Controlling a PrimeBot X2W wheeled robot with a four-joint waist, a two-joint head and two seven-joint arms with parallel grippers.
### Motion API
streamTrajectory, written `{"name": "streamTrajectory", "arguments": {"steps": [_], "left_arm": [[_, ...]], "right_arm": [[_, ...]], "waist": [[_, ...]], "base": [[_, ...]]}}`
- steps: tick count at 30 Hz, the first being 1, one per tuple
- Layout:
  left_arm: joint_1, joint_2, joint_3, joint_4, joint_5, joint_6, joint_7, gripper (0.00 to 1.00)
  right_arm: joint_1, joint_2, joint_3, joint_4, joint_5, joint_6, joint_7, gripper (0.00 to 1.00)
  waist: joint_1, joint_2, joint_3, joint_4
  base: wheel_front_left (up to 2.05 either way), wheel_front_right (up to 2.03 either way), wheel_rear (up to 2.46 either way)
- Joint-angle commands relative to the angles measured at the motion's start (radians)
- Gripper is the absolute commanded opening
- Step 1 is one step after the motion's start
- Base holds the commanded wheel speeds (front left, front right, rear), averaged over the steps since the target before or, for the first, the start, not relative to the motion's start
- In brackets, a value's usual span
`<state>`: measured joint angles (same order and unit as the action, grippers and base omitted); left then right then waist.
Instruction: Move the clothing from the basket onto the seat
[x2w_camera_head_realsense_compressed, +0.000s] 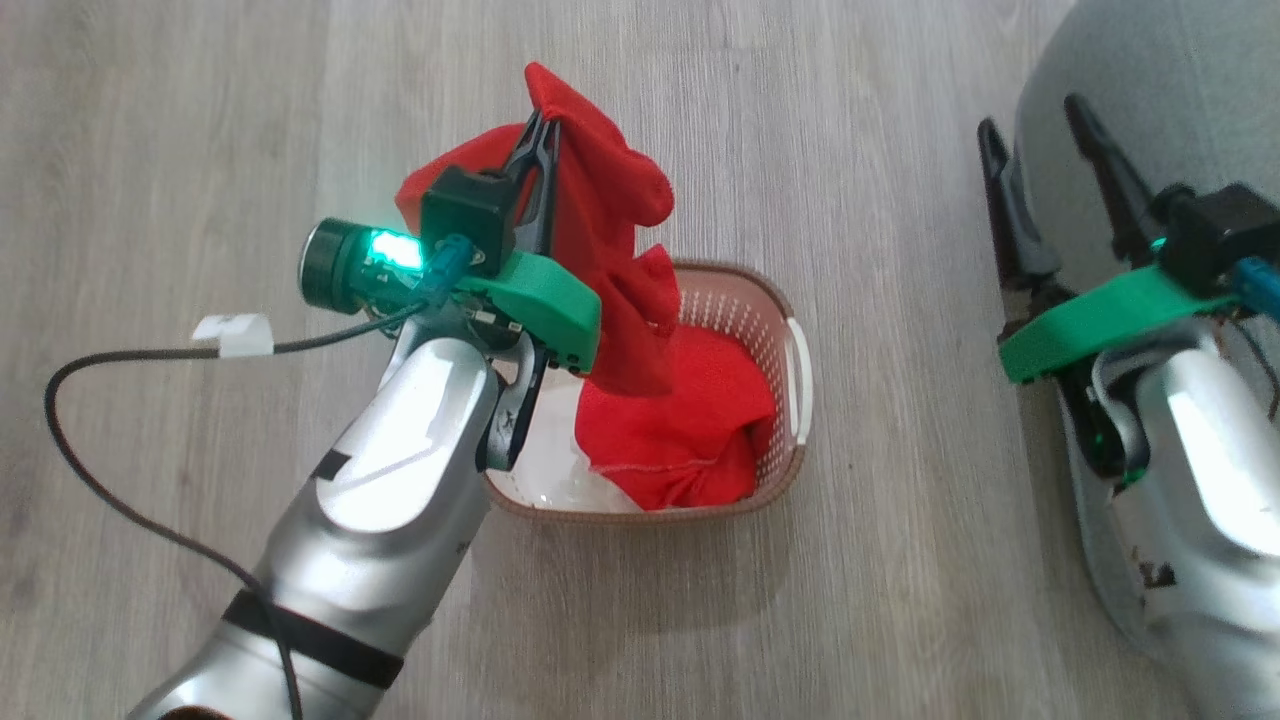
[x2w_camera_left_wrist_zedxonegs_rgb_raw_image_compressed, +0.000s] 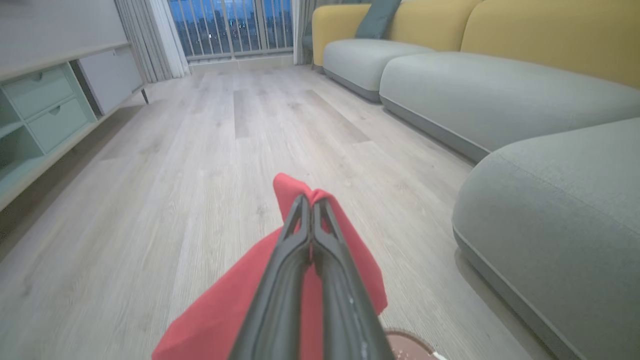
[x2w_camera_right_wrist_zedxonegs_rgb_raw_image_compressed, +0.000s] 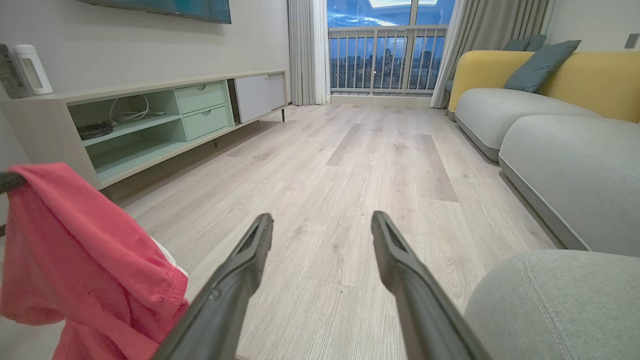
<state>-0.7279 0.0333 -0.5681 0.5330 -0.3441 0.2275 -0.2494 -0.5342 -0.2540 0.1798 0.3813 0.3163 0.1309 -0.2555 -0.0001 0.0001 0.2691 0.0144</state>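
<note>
Your left end effector (x2w_camera_head_realsense_compressed: 541, 125) has its two long dark fingers pressed tight together on a bright red soft fabric garment (x2w_camera_head_realsense_compressed: 605, 200), holding it up above the small oval light brown perforated plastic basket with a brown woven-look rim (x2w_camera_head_realsense_compressed: 745, 315). The cloth is pinched near its top and hangs in loose folds, and its lower end droops over the basket's opening. Looking along your left wrist, the left end effector (x2w_camera_left_wrist_zedxonegs_rgb_raw_image_compressed: 310, 201) shows no gap between its fingers. Red fabric (x2w_camera_left_wrist_zedxonegs_rgb_raw_image_compressed: 235, 315) is bunched at the tips and spreads out beneath them, and a sliver of the basket's brown rim (x2w_camera_left_wrist_zedxonegs_rgb_raw_image_compressed: 406, 339) sits just below.

A second red garment (x2w_camera_head_realsense_compressed: 690, 425), with a thin pale hem edge, lies crumpled inside the basket against its right wall. The basket's white bottom is bare on its left side. The basket stands on a pale wood-look plank floor (x2w_camera_head_realsense_compressed: 900, 300).

To the basket's right and well apart from it, your right end effector (x2w_camera_head_realsense_compressed: 1032, 118) is spread wide with nothing between its fingers. Its tips reach the edge of the large grey-green fabric upholstered seat (x2w_camera_head_realsense_compressed: 1160, 70). From your right wrist, the right end effector (x2w_camera_right_wrist_zedxonegs_rgb_raw_image_compressed: 322, 220) frames bare floor, with the seat's rounded corner (x2w_camera_right_wrist_zedxonegs_rgb_raw_image_compressed: 550, 305) beside it and the held garment (x2w_camera_right_wrist_zedxonegs_rgb_raw_image_compressed: 85, 245) off towards the basket's side.
</note>
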Motion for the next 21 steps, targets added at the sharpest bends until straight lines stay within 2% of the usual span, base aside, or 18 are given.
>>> {"name": "streamTrajectory", "arguments": {"steps": [1, 12, 21], "left_arm": [[-0.021, 0.017, 0.039, -0.045, 0.011, -0.003, -0.012, 0.0], [-0.031, 0.017, 0.056, -0.224, 0.072, -0.026, -0.012, 0.0], [-0.051, 0.017, 0.067, -0.301, 0.099, -0.038, -0.012, 0.0]], "right_arm": [[0.009, 0.003, 0.014, -0.025, -0.01, 0.0, -0.006, 1.0], [0.084, 0.032, -0.002, 0.001, -0.02, 0.0, -0.006, 1.0], [0.1, 0.038, 0.01, 0.009, -0.022, 0.0, -0.006, 1.0]], "waist": [[0.0001, -0.0001, -0.029, 0.007], [0.0001, -0.0001, -0.096, 0.013], [0.0001, -0.0001, -0.11, 0.014]], "base": [[0.0, 0.0, 0.0], [0.0, 0.0, 0.0], [0.0, 0.0, 0.0]]}}
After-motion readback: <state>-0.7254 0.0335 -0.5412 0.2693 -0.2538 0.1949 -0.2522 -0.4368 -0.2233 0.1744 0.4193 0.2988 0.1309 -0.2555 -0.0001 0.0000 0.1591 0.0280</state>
